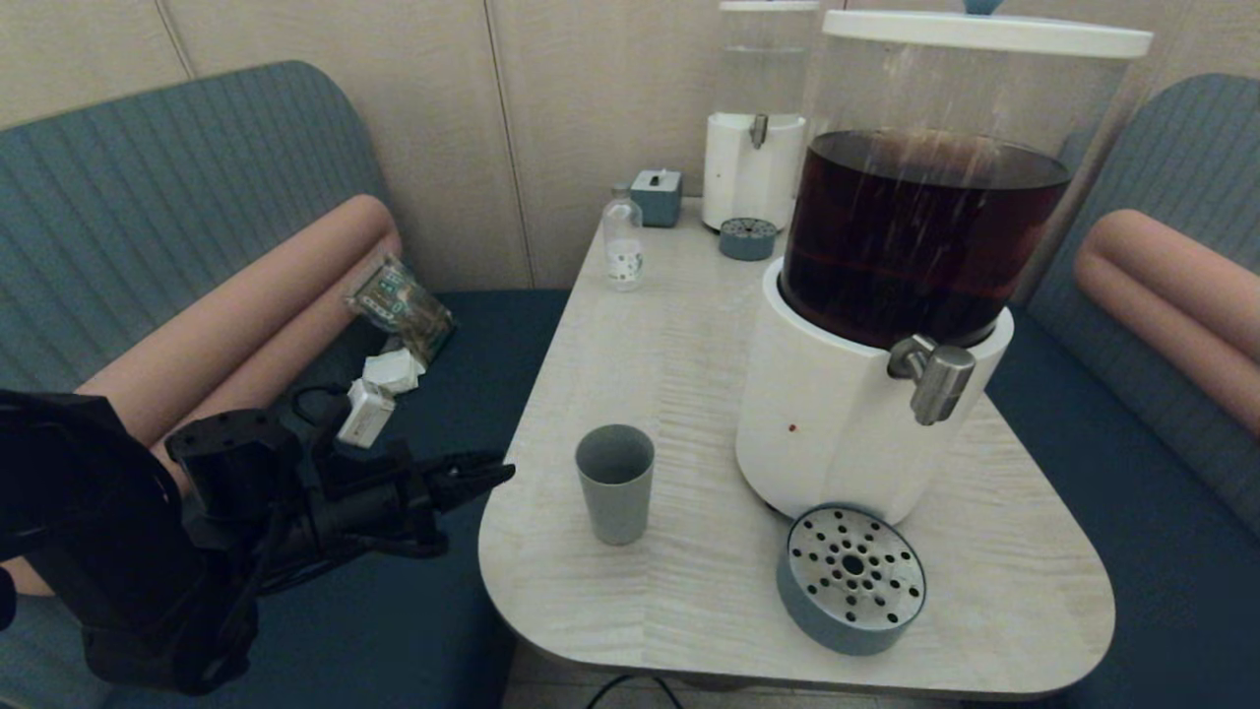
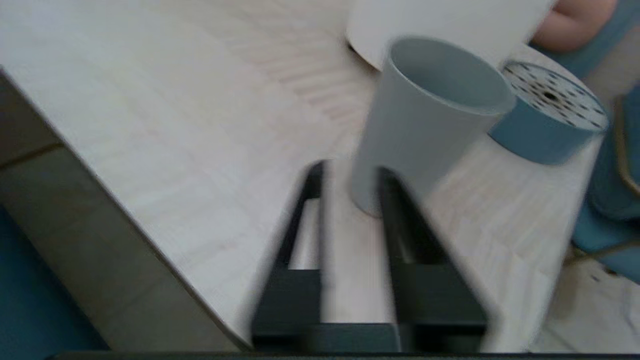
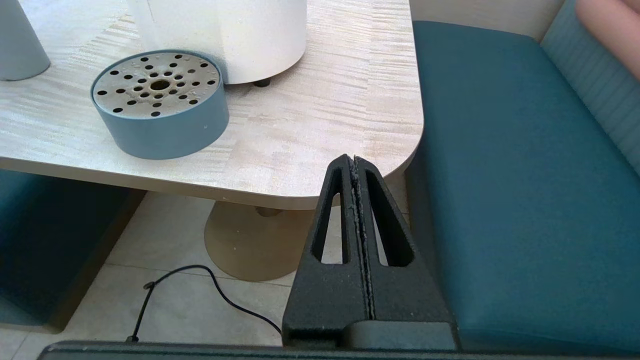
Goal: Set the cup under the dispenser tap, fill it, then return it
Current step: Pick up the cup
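The right arm lies outside the head view; its wrist camera shows the right end effector (image 3: 354, 162) with fingers pressed together, low beside the bench (image 1: 689, 374) corner. The left wrist picture is motion-blurred. The left end effector (image 1: 487, 478) reaches level toward the bench edge, fingers spread, holding nothing. The cup (image 1: 615, 483) stands upright just ahead of its tips, not touched. Beyond the cup, the dispenser tap (image 1: 935, 374) overhangs the drip tray (image 1: 851, 581).
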Motion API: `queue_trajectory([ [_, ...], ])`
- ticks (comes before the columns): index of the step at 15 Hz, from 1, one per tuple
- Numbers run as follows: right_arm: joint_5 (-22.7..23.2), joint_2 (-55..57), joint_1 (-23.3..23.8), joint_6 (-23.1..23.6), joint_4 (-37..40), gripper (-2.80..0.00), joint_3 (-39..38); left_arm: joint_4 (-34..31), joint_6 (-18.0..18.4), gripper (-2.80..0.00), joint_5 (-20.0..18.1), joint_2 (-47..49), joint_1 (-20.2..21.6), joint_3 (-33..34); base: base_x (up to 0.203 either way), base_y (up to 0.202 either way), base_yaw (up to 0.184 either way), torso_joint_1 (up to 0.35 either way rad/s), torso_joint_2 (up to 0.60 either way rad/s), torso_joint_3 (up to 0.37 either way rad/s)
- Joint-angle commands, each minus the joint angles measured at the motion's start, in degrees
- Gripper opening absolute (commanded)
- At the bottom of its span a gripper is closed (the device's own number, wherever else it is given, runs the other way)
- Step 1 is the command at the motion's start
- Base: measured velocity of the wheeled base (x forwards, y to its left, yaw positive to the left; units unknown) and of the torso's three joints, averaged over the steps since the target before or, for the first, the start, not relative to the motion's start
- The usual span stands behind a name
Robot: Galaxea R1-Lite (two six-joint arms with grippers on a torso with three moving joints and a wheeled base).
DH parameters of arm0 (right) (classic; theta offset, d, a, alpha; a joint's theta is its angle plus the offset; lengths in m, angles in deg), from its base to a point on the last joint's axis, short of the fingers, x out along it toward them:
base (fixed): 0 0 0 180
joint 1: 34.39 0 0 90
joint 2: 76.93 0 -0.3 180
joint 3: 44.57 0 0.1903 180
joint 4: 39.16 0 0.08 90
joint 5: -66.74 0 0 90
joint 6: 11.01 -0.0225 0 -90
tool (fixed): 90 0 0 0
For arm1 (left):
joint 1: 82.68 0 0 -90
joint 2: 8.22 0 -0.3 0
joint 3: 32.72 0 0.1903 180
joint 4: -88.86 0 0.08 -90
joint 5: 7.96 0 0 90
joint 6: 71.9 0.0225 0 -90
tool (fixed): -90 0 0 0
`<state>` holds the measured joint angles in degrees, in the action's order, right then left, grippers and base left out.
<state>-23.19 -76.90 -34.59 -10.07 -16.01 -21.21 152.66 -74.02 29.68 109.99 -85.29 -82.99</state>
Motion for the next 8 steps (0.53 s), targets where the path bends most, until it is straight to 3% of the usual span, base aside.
queue_trajectory([
  [1, 0.0, -0.1, -0.1, 0.0, 0.0, -2.8, 0.0, 0.5, 0.1, 0.0, -1.4, 0.0, 0.0, 1.8, 0.0, 0.0, 0.0, 0.0, 0.0, 0.0],
  [8, 0.0, -0.1, -0.1, 0.0, 0.0, -2.8, 0.0, 0.5, 2.0, 0.0, -6.4, 1.2, 0.0, 0.2, 0.0, 0.0, 0.0, 0.0, 0.0, 0.0],
])
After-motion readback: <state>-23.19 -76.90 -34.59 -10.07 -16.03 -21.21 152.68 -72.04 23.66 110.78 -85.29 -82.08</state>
